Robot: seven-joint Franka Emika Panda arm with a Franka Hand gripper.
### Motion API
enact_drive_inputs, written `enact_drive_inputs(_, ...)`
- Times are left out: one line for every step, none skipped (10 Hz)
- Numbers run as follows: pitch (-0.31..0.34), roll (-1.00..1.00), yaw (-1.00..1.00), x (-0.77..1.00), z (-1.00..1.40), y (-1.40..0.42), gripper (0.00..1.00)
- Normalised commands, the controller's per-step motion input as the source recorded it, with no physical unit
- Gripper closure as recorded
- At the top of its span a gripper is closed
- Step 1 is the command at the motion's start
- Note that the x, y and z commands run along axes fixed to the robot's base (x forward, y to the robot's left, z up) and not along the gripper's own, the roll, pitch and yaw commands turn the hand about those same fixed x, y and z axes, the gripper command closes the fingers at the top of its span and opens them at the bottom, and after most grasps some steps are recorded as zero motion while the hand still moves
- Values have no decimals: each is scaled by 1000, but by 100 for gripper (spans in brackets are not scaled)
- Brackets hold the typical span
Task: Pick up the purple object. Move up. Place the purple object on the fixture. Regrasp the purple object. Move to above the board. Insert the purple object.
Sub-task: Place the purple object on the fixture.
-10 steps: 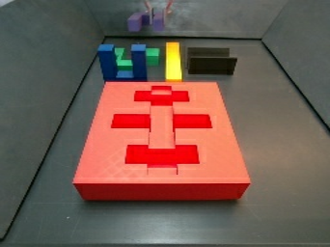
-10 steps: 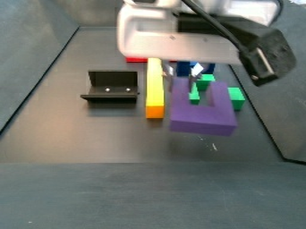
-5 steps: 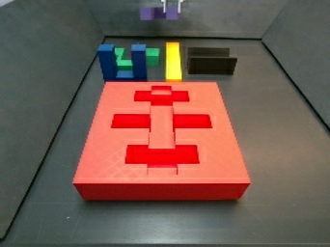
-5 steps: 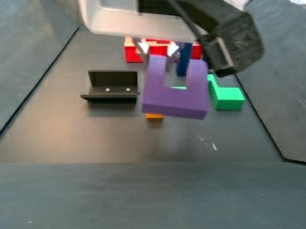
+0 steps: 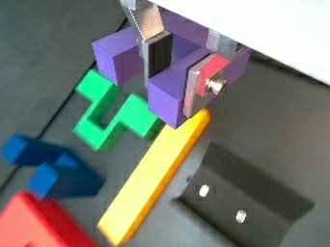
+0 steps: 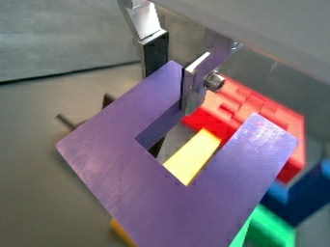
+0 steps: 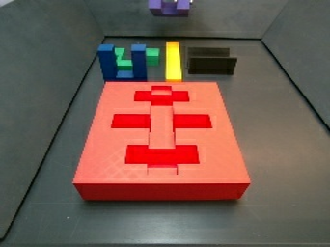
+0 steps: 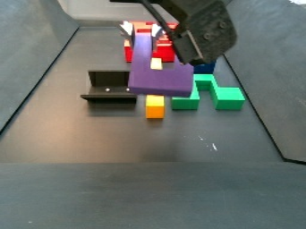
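My gripper (image 5: 178, 68) is shut on the purple object (image 5: 126, 53), a U-shaped block. One finger sits in the gap between the prongs and the other presses on the outside of one prong. The block hangs in the air, tilted, above the yellow bar and close to the fixture (image 8: 110, 88) in a side view, where the gripper (image 8: 140, 33) comes down from above. In a side view only the purple object (image 7: 169, 5) shows, at the frame's upper edge, above the yellow bar. The red board (image 7: 161, 135) lies on the floor with its cut-outs facing up.
A yellow bar (image 8: 156, 107), a green block (image 8: 209, 91) and a blue U-shaped block (image 7: 110, 60) lie next to the board, to one side of the fixture. Dark walls close in the floor on both sides.
The gripper has carried the purple object upward and sideways, from over the green block to over the yellow bar beside the fixture. It is nearly out of one side view.
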Motion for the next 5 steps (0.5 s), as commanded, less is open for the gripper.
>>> enact_drive_inputs(391,-686,0,874,180,-249,100)
enact_drive_inputs(289,-651,0,917,0,-200,100)
enact_drive_inputs(0,-714,0,880,-171,-66,100)
enact_drive_inputs(-100,-583,0,720,-283,-94,100)
enact_drive_inputs(-117,-549,0,717,-294,-106,100)
